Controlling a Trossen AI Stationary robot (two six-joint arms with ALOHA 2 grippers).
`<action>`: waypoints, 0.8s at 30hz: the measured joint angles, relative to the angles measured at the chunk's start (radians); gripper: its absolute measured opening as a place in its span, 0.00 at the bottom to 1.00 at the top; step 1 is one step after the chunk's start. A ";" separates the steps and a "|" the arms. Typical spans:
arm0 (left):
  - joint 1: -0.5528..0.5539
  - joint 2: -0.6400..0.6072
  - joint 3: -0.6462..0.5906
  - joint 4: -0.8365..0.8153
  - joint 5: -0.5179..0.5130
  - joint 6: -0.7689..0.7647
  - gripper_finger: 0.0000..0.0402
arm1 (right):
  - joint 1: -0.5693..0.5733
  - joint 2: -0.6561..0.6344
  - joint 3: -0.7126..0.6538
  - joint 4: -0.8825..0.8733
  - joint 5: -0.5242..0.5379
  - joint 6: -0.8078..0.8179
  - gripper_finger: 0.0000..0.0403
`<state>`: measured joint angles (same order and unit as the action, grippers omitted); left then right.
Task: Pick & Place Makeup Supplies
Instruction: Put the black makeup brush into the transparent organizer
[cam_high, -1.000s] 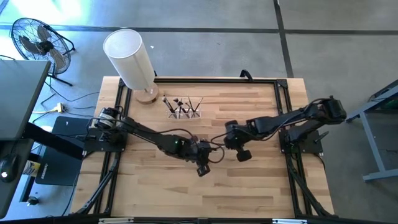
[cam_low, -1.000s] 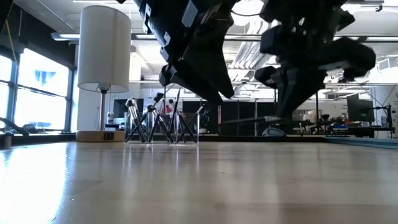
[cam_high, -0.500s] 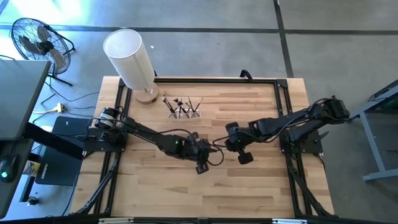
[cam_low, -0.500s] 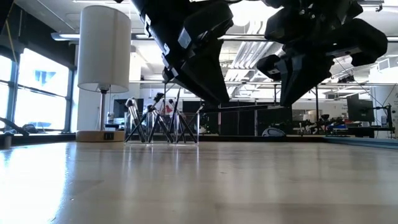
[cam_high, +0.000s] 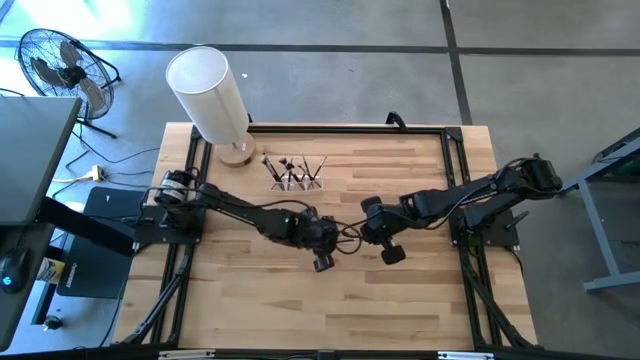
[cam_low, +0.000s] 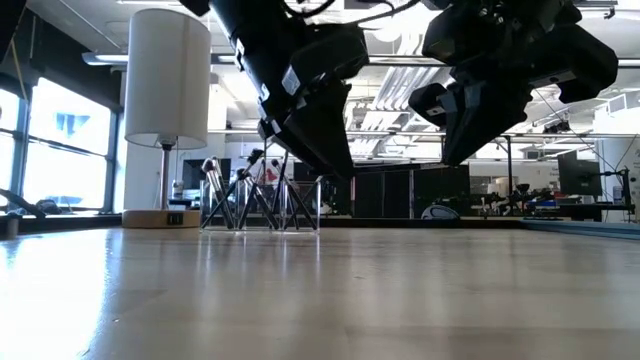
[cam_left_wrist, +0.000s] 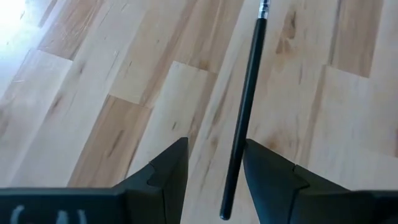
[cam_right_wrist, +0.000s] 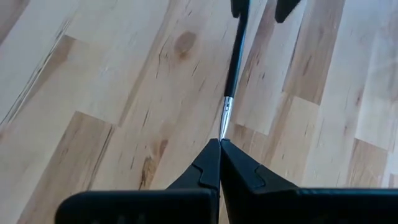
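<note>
Brush (cam_left_wrist: 244, 106) pinched at its tip by closed right fingers (cam_right_wrist: 219, 163), lying between open left fingers (cam_left_wrist: 168, 171) for handover above tabletop (cam_high: 400, 300).

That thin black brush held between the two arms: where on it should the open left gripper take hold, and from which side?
Best along the dark handle, near its free end. The brush is held level by its tip end in the right gripper, so only the straight, slim handle is free. That end already lies between the open fingers of the left gripper, which can likely close from either side.
</note>
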<state>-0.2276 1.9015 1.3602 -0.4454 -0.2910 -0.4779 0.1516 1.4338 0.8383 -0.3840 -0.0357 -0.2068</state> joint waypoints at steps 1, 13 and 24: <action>0.006 0.000 0.000 0.000 0.014 0.000 0.37 | 0.000 0.000 0.000 0.000 0.000 0.000 0.00; 0.032 0.001 0.041 -0.027 0.085 0.090 0.37 | 0.000 0.000 0.000 0.007 -0.001 0.000 0.00; 0.044 0.112 0.127 -0.109 0.117 0.087 0.37 | -0.001 -0.002 0.000 0.023 -0.004 0.022 0.00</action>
<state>-0.1838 2.0132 1.4872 -0.5541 -0.1736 -0.3907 0.1509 1.4322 0.8387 -0.3614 -0.0394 -0.1846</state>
